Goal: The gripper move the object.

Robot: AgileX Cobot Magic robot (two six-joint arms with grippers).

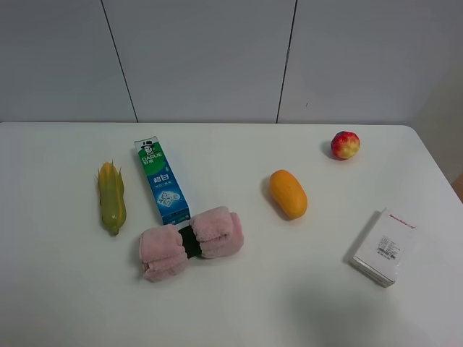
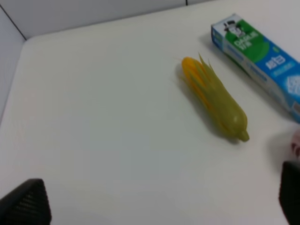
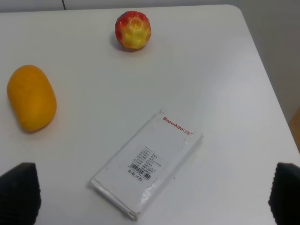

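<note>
The corn cob (image 1: 111, 197) lies on the white table at the left, yellow kernels toward the back, green husk toward the front. In the left wrist view the cob (image 2: 215, 99) lies ahead of my left gripper (image 2: 157, 206), apart from it. Only the two dark fingertips (image 2: 26, 204) show, set wide apart, so the gripper is open and empty. My right gripper (image 3: 152, 197) is also open and empty, hovering over a white packet (image 3: 147, 161). Neither arm shows in the exterior high view.
A green and blue toothpaste box (image 1: 161, 180) lies just right of the cob. A pink rolled towel (image 1: 189, 242) sits at the box's front end. An orange mango (image 1: 288, 193), a red-yellow apple (image 1: 345, 144) and the white packet (image 1: 383, 247) lie on the right half.
</note>
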